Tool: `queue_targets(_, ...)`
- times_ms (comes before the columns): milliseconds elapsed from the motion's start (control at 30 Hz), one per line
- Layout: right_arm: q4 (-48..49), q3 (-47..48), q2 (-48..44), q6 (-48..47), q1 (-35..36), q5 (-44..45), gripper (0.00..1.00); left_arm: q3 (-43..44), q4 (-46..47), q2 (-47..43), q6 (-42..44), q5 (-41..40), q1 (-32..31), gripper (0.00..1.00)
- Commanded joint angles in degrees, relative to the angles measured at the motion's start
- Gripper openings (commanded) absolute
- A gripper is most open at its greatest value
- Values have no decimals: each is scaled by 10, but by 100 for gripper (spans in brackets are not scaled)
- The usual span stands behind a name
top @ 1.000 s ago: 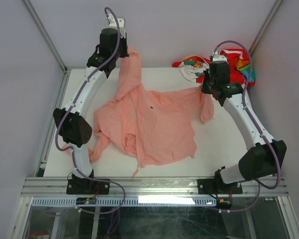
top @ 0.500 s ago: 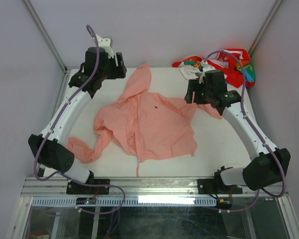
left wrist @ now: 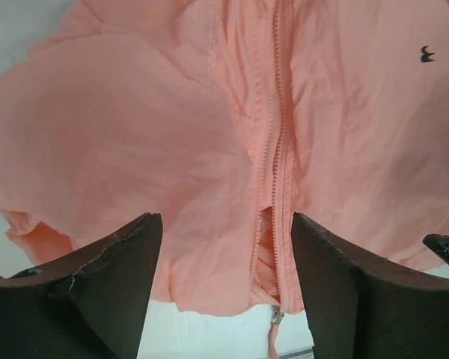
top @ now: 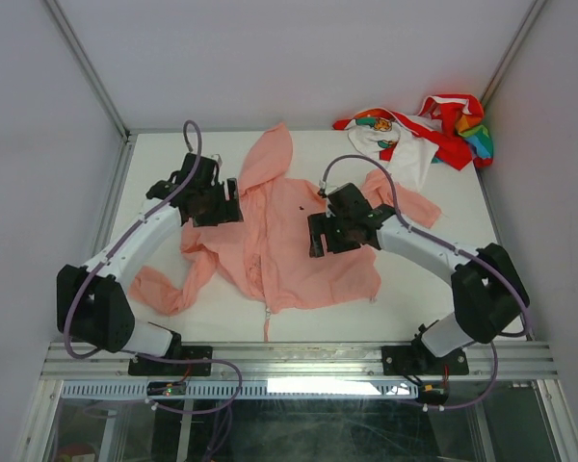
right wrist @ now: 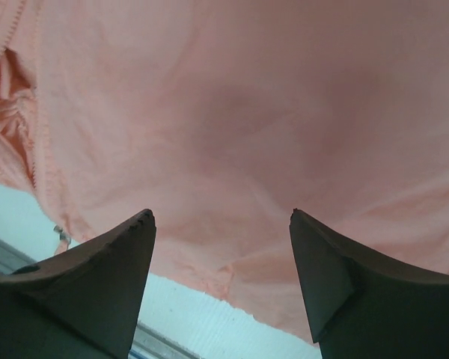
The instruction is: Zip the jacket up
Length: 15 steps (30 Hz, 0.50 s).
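Observation:
The salmon-pink jacket (top: 299, 245) lies spread on the white table (top: 433, 279), hood toward the back and hem toward me. Its zipper (left wrist: 275, 142) runs down the front and gapes just above the hem, where the pull (left wrist: 273, 329) hangs over the table. My left gripper (top: 227, 204) hovers open over the jacket's left side; in the left wrist view the left gripper (left wrist: 224, 224) has the zipper's lower end between its fingers, holding nothing. My right gripper (top: 315, 236) stands open over the right front panel. In the right wrist view the right gripper (right wrist: 221, 217) has only cloth (right wrist: 247, 112) beneath it.
A red, white and rainbow-coloured garment (top: 419, 130) is bunched at the back right corner. One pink sleeve (top: 159, 289) trails toward the left arm's base. The table's front metal rail (top: 299, 358) runs below the hem. Enclosure walls stand on both sides.
Both grippers have let go of the jacket and opened. The jacket has dropped flat onto the table. Both arms have swung down and inward over it.

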Motion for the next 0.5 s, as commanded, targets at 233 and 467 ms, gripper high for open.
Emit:
queue_targets(233, 88, -7, 68, 30, 4, 62, 77, 14, 97, 179, -1, 12, -9, 67)
queue_targets(467, 99, -35, 78, 29, 3, 93, 78, 26, 149, 224, 8, 7, -10, 6)
